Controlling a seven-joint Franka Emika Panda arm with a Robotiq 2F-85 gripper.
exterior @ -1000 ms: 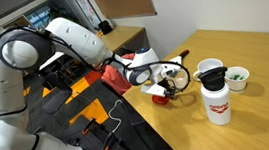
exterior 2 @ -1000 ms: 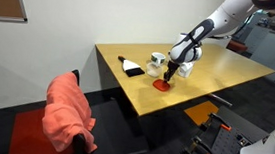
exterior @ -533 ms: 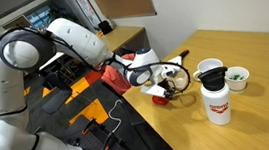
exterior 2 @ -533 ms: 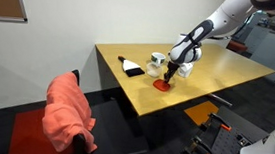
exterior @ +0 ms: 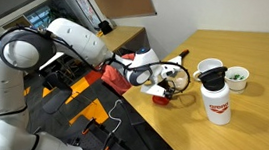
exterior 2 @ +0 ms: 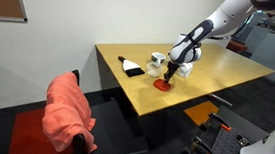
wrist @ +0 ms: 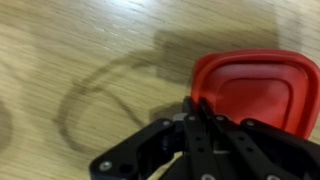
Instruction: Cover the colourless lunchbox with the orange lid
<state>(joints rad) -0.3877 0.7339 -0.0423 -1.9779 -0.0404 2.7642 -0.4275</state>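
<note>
The orange lid (wrist: 250, 85) is a flat orange-red squarish piece on the wooden table. It also shows in both exterior views (exterior: 159, 99) (exterior 2: 163, 86), near the table's edge. My gripper (wrist: 196, 103) is right down at the lid's rim, with its black fingers pressed close together on that rim. It also shows in both exterior views (exterior: 170, 84) (exterior 2: 169, 78), just above the lid. The colourless lunchbox can be made out in both exterior views.
A white cup (exterior: 209, 69), a white bowl with green contents (exterior: 237, 78) and a red-labelled white bottle (exterior: 215, 104) stand a little beyond the lid. A black flat object (exterior 2: 133, 71) lies further along the table (exterior 2: 208, 78). An orange cloth (exterior 2: 69, 111) hangs on a chair.
</note>
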